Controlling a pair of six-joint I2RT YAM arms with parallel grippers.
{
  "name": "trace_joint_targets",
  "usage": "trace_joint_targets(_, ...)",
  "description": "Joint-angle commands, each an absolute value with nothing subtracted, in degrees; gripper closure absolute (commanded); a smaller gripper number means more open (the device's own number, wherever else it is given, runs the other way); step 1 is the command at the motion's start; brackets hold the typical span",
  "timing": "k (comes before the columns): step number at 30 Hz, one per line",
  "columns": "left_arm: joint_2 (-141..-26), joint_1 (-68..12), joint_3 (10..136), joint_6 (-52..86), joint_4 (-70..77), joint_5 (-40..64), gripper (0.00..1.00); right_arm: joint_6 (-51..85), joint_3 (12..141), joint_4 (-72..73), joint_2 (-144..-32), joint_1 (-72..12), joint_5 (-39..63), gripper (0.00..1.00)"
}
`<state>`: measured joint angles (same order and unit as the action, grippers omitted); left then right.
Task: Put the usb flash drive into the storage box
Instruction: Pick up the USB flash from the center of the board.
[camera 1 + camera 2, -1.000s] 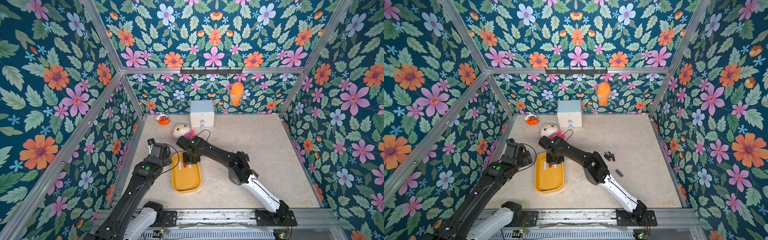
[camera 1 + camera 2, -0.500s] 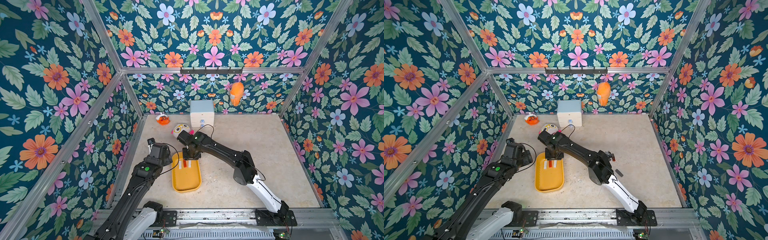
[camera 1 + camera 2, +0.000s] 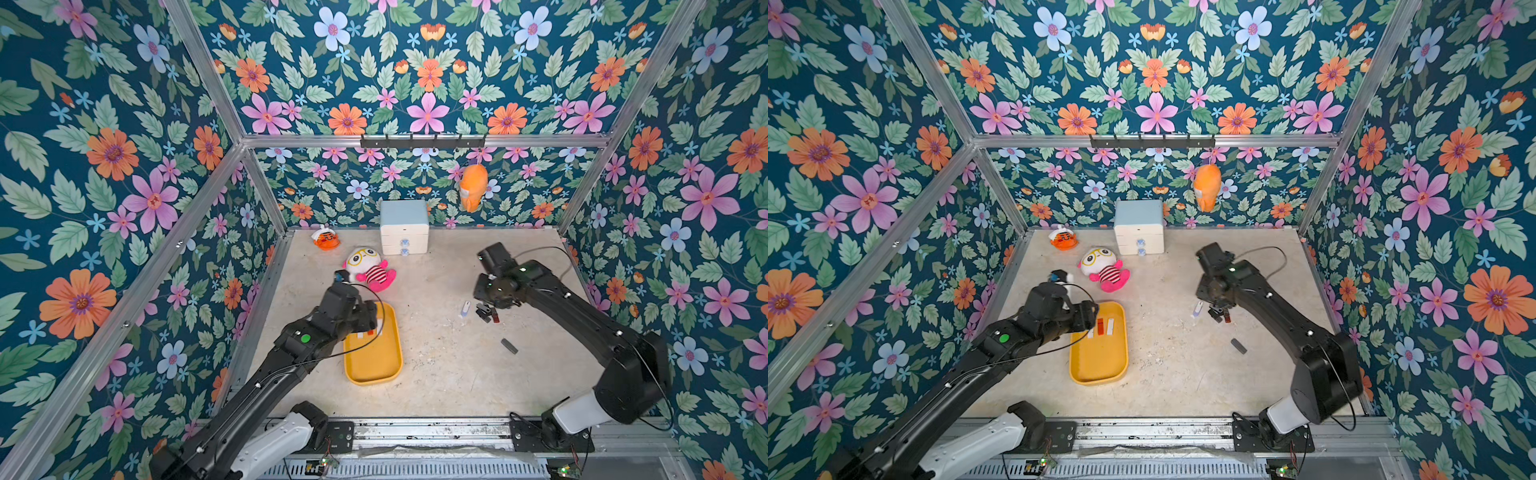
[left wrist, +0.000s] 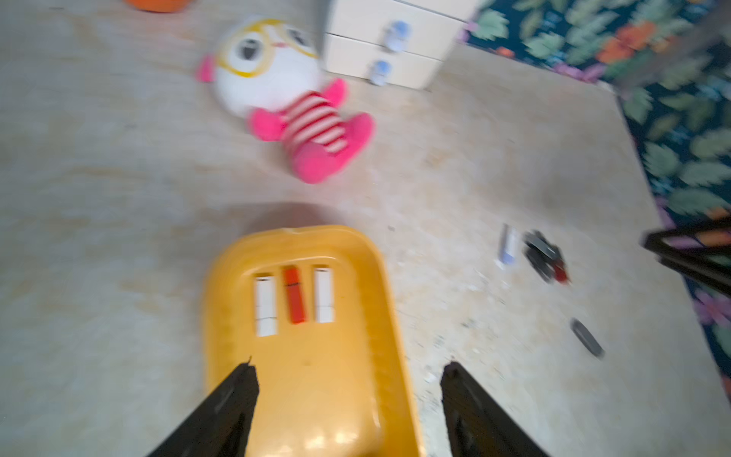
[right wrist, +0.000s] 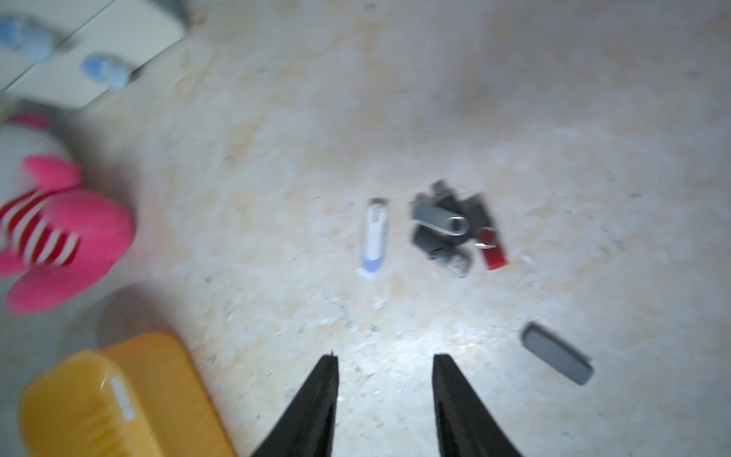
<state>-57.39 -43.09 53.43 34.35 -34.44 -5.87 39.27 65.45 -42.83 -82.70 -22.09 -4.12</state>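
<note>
Counting 3 flash drives [image 4: 294,294] in the storage box [image 4: 308,380], several loose drives [image 5: 375,237] on the bench [image 5: 514,99]; left pincer [image 4: 350,366] and right pincer [image 5: 385,356] spread, empty.

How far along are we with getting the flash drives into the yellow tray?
Done: three drives lie side by side in the yellow tray. In hand: nothing; the right gripper is open and empty near the loose drives, the left gripper open above the tray. Left: a white-and-blue drive, a dark pile with a red one, and a lone grey drive on the table.
</note>
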Motion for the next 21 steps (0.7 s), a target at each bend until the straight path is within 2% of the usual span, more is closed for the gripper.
trace_joint_targets(1,-67.1,-53.2,55.8,43.5,-29.0,-10.8,0.22,40.3,54.2,-33.2,-77.8,-9.9,3.1,0.55)
trace_joint_targets(5,-87.1,-64.6,66.0,41.9,-23.3,-11.4,0.22,39.3,44.9,-28.8,-75.3,3.9,6.4,0.55)
trace_joint_targets(10,-107.1,-68.2,79.9,26.6,-18.2,-2.1,0.23,37.9,39.7,-26.2,-76.3,15.9,9.7,0.55)
trace_joint_targets(14,-116.6,-68.0,88.3,14.3,-16.8,3.8,0.2,35.8,37.4,-25.1,-75.8,18.3,7.7,0.55)
trace_joint_targets(21,-130.1,-67.6,104.2,-4.5,-24.5,7.8,0.18,35.2,34.3,-22.6,-75.9,19.0,8.2,0.55)
